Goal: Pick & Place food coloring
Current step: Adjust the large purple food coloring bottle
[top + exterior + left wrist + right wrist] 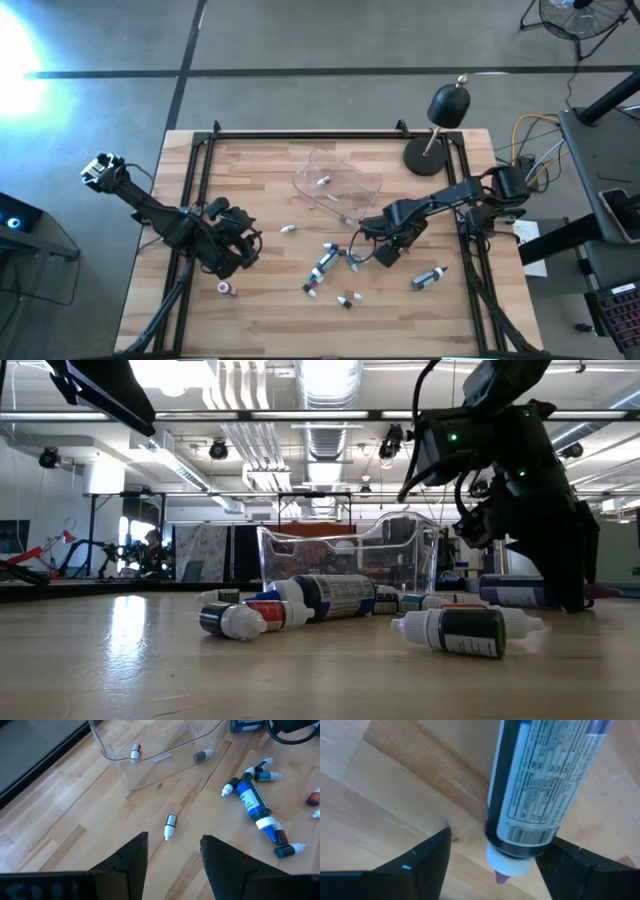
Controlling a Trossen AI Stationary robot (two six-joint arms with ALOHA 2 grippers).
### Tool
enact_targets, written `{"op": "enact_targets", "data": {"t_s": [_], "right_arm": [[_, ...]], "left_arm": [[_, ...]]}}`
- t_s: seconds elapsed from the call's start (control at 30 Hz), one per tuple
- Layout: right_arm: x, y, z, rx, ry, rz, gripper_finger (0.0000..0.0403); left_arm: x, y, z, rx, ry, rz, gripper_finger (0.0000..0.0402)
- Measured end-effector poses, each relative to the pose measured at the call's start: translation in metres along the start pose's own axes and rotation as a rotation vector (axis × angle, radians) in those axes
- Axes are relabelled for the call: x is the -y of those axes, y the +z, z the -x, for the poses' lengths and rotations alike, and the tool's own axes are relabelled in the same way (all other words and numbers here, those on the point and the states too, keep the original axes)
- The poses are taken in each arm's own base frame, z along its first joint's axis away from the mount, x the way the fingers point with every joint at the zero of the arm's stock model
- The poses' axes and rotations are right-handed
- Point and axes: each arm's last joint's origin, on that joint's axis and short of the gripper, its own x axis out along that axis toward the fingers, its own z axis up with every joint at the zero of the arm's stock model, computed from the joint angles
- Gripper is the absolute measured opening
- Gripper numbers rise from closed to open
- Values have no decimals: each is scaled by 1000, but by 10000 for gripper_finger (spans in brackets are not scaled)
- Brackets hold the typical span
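The clear tray (340, 185) sits mid-table holding two small bottles, while most of the food coloring (325, 265) lies scattered on the wood in front of it. The right gripper (492, 860), fingers apart, straddles a labelled bottle (540, 785) without clamping it; these look light, stiff and slick, best pinched across the body. The left gripper (172, 855) hovers apart and empty.

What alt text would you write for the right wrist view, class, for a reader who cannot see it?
A dark food coloring bottle with a printed label lies on the wooden table, its white cap end between the right gripper's open jaws.
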Motion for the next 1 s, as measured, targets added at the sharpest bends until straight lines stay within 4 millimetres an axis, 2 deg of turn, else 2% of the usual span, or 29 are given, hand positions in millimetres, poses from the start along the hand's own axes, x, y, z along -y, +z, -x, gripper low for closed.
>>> {"op": "enact_targets", "data": {"t_s": [0.43, 0.63, 0.8, 0.9, 1.0], "right_arm": [[4, -5, 8, -41, -63, 19, 100], [7, -17, 39, -230, -101, 95, 100], [12, -24, 70, -525, 17, 46, 100], [14, -23, 71, -642, 148, -32, 110], [17, -25, 61, -737, 186, -85, 113]], "left_arm": [[0, 0, 0, -5, -4, -12, 156], [1, 1, 0, 4, -6, -7, 156], [2, 3, 0, 58, 8, 7, 156], [2, 4, 0, 70, 9, 9, 156], [2, 4, 0, 75, 8, 13, 156]]}}
